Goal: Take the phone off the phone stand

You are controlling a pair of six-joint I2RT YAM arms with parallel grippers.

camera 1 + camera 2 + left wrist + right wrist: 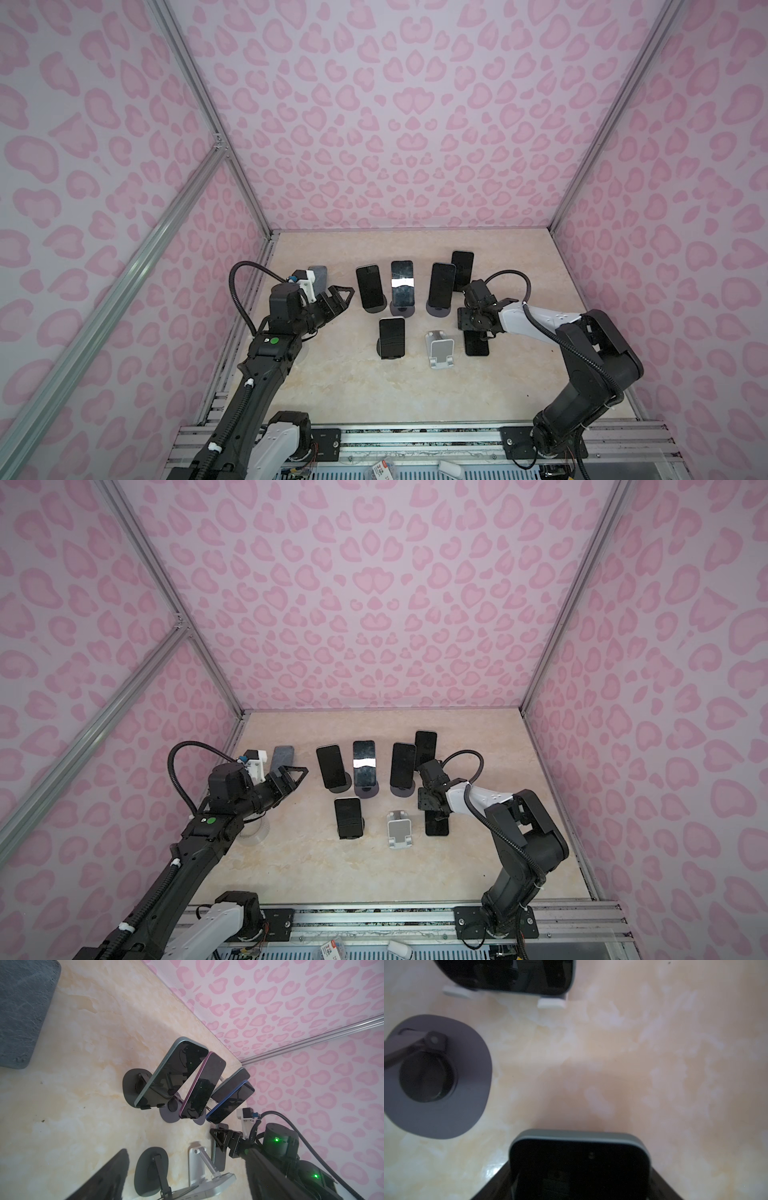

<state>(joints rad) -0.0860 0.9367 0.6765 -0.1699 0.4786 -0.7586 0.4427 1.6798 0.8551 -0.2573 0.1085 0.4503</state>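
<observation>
The table (374, 395) has a smooth, glossy top in cream with pale marble veining. The walls (415, 124) around it are matte and printed with pink leopard blotches. A grey slab (319, 277) with rounded corners and a rough, stony grain lies at the far left.

Five other phones (402, 282) lean back on stands. They are flat black glass rectangles with rounded corners, and the left wrist view shows rims in pale green, purple and blue. Most of them sit on dark, matte oval bases (133, 1082) with a hinged arm.

The white stand (440, 348) is empty. It is a folded plastic bracket with a cut-out back plate and two small lip tabs at the front.

The phone (476, 347) is off that stand and just beside it on the right. Its face is dark and glossy, its corners are rounded, and the right wrist view shows a dull grey-green rim. The right gripper (477, 332) is closed on its upper end, one black finger on each long edge. I cannot tell whether its lower end touches the table.

The left gripper (343, 301) hangs near the slab, its triangular black fingers parted and holding nothing
</observation>
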